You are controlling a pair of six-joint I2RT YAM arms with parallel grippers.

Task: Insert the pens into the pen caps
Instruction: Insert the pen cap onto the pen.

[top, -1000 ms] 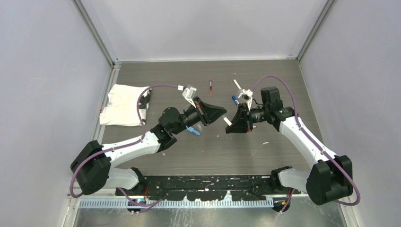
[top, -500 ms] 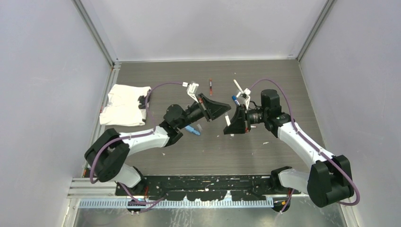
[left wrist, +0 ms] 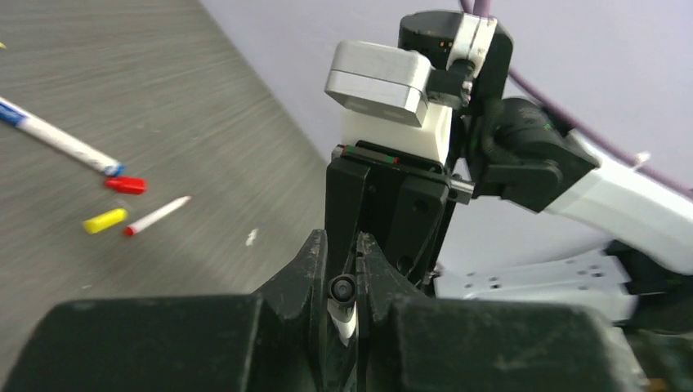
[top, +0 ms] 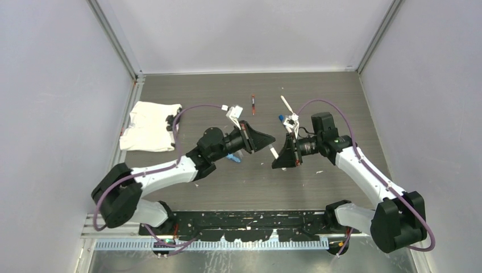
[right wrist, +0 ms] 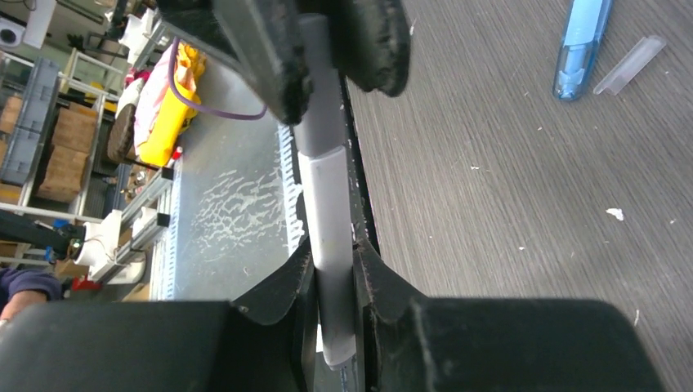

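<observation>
My left gripper [left wrist: 343, 245] is shut on a grey-black pen cap [left wrist: 343, 287], seen end-on between its fingers. My right gripper [right wrist: 333, 253] is shut on a white pen [right wrist: 331, 212]. In the right wrist view the pen's end meets the grey cap [right wrist: 315, 90] held in the left fingers above it. From above, both grippers [top: 271, 140] [top: 277, 156] stand tip to tip over the table's middle. On the table lie a blue-ended pen [left wrist: 57, 140], a red-tipped pen [left wrist: 157, 215], a red cap [left wrist: 125, 184] and a yellow cap [left wrist: 105, 220].
A white cloth [top: 149, 126] lies at the left edge. A light-blue oblong piece [top: 231, 156] rests under the left arm, beside a clear tube [right wrist: 629, 64]. A red-ended pen [top: 253, 104] and another white pen [top: 285, 103] lie toward the back.
Both grippers have shifted slightly toward the near side while staying tip to tip. The left arm's elbow has swung. Both grips look the same.
</observation>
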